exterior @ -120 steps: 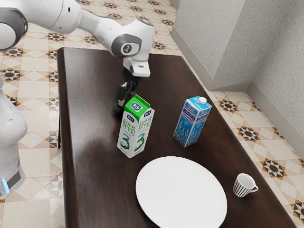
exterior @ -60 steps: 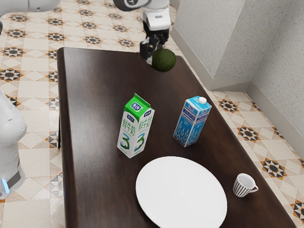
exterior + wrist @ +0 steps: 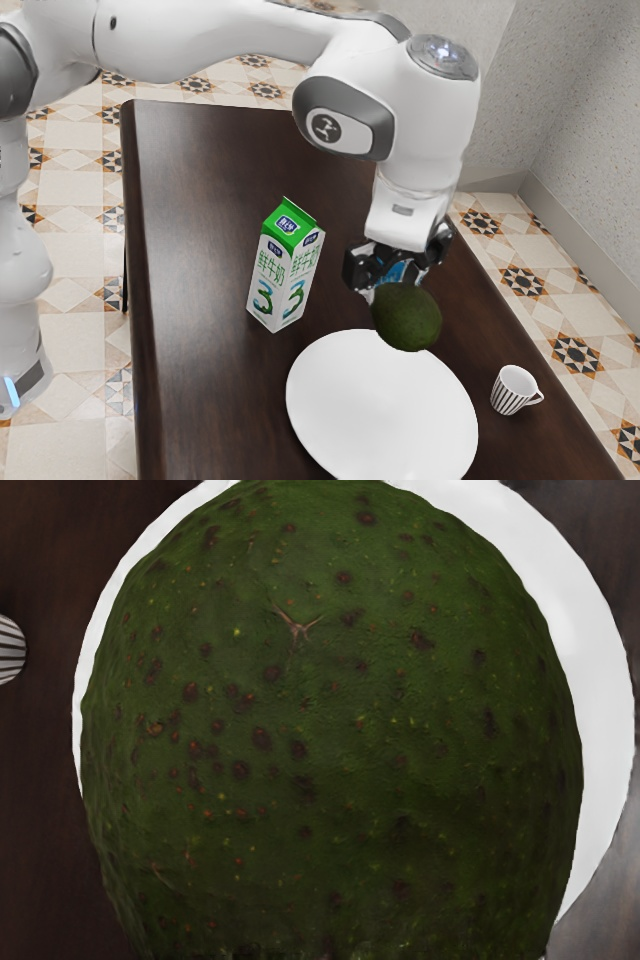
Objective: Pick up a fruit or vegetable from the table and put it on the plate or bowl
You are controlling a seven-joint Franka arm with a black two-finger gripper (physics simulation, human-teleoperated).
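Observation:
A dark green avocado (image 3: 406, 316) hangs in the air just above the far edge of the white plate (image 3: 380, 420). My gripper (image 3: 397, 284) is shut on its top, and the arm reaches down from the upper left. In the wrist view the avocado (image 3: 330, 730) sits right under my hand, with the plate's white rim (image 3: 603, 690) showing around it.
A green and white milk carton (image 3: 285, 265) stands upright to the exterior view's left of the gripper. A striped cup (image 3: 515, 389) sits near the table's right edge beside the plate; the cup (image 3: 8, 650) also appears in the wrist view. The dark table (image 3: 190, 200) stretches behind.
My gripper lifted the avocado from behind the green carton, rose high over the table's far side, then came down toward the plate. The arm now hides the blue carton.

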